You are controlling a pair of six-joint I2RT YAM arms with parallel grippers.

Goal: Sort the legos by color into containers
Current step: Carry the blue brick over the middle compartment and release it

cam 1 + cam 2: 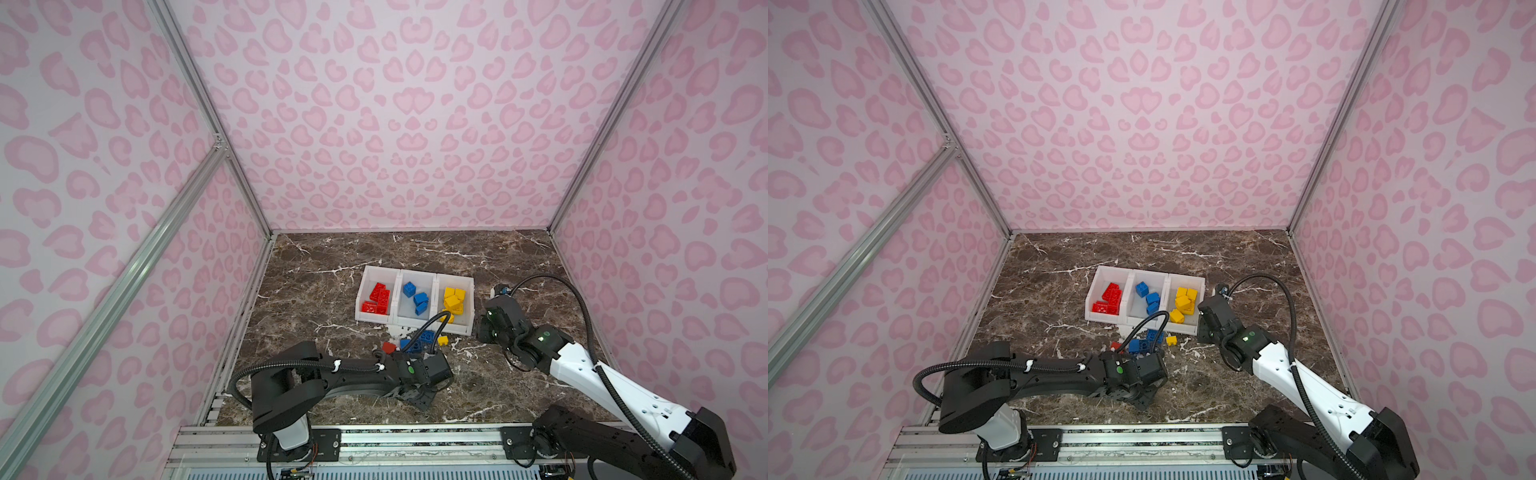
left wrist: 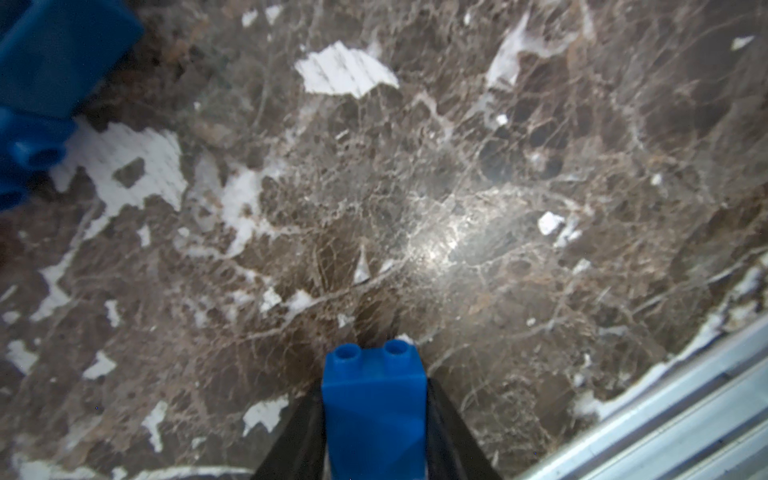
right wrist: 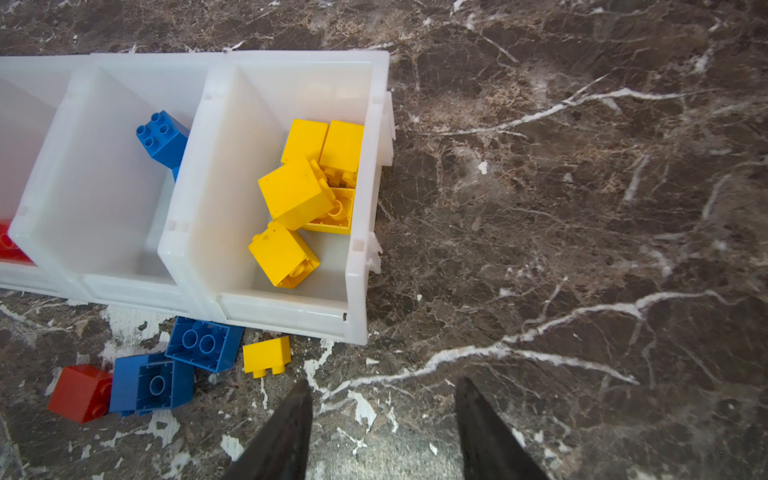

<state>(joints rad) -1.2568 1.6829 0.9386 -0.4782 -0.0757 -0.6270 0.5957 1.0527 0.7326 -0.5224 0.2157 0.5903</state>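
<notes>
- Gripping a blue brick (image 2: 374,411): left end effector (image 2: 374,386) is clamped on its sides, studs pointing away from the wrist, low at the surface (image 2: 519,187).
- Right end effector (image 3: 382,386): jaws apart, empty, above bare surface near the yellow bin's corner.
- Loose just in front of the containers (image 3: 291,56): red brick (image 3: 81,390), three blue bricks (image 3: 151,384), yellow brick (image 3: 266,355).
- Bins hold reds, blues and yellows separately. Mostly done, I'd say; six left, counting the held one.
</notes>
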